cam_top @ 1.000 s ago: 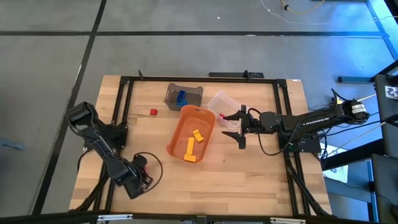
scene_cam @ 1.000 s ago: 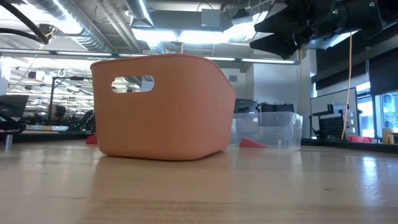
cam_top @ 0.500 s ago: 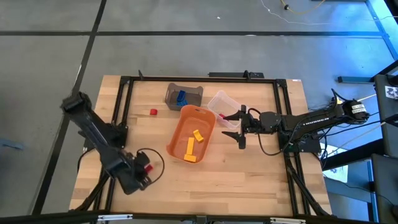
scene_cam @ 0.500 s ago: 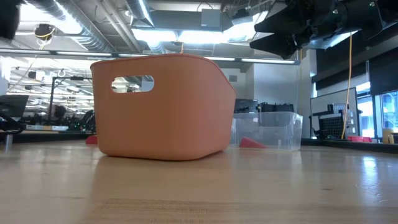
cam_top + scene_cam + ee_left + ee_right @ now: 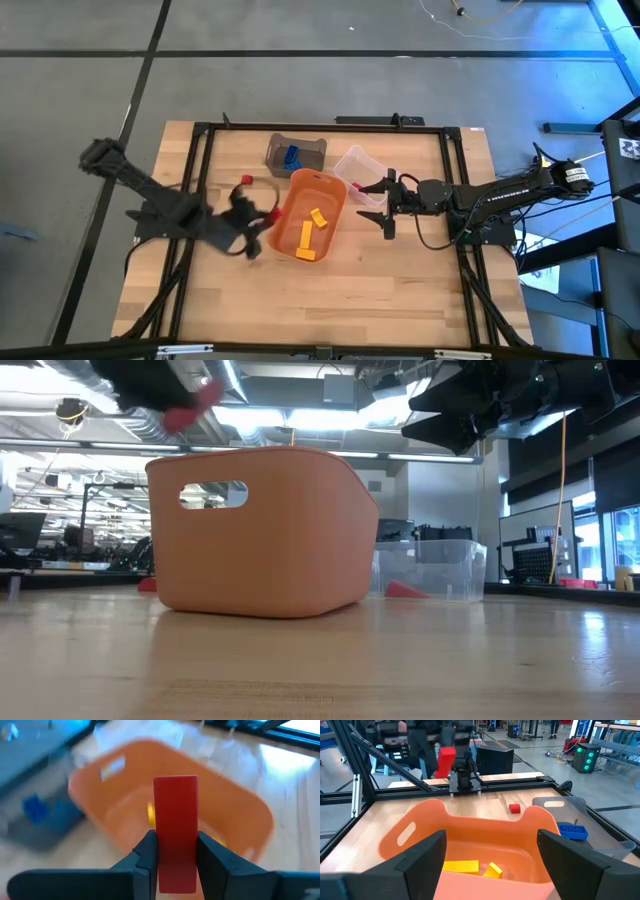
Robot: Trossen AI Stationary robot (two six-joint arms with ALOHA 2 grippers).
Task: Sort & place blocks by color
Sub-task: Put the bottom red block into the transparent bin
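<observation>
Beside the orange tub [image 5: 308, 213] with yellow blocks [image 5: 311, 232], your left gripper [image 5: 262, 218] pinched a red block [image 5: 175, 832]. Blue blocks [image 5: 291, 156] sat inside the grey bin [image 5: 312, 148]. Your right gripper [image 5: 387, 201] stayed spread wide.

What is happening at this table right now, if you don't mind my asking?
The left gripper is shut on a red block, carrying it near the orange tub, which holds yellow blocks. The right gripper waits open on the tub's other side. Another red block lies on the table, and a blue block sits in the grey bin.
</observation>
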